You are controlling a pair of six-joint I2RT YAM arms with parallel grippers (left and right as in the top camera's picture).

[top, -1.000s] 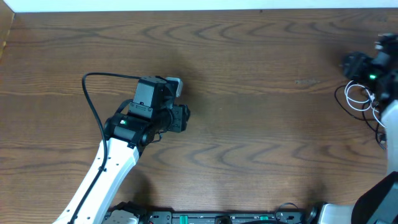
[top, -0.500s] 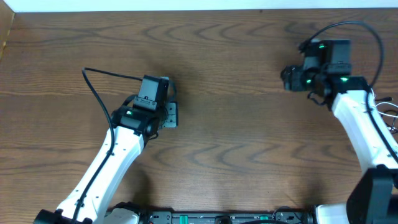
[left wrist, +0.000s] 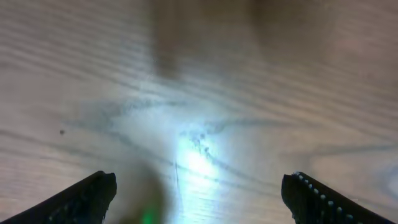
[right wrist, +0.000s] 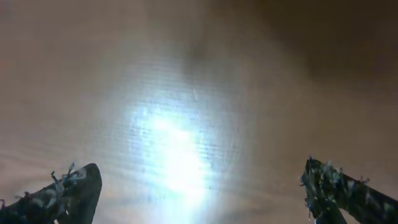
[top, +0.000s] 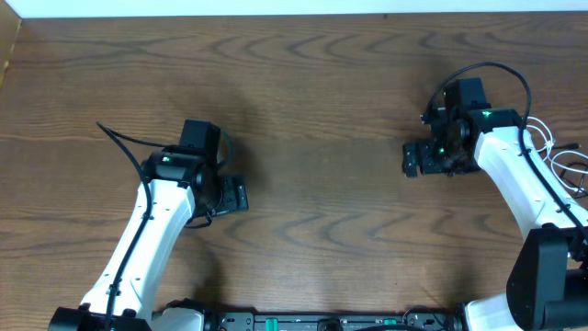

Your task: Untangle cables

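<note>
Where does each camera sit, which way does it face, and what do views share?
Overhead: fixed above, looking straight down at the table; shows left arm, right arm, white cable at right edge.
Left wrist: on the left arm, facing down at bare wood; its open jaws at the bottom corners.
Right wrist: likewise on the right arm; open jaws at corners.
Shared: both wrist views show only glare-lit tabletop.

The left gripper (top: 235,196) hung over the left half of the surface (top: 322,101) and the right gripper (top: 412,158) over the right half. They were well apart and pointed almost straight down at the surface, the right one slightly farther back. Each gripper's fingers stood wide apart, with the surface showing between them. A cable (top: 552,145) lay at the far right edge, on the right arm's outer side and partly hidden by it.
</note>
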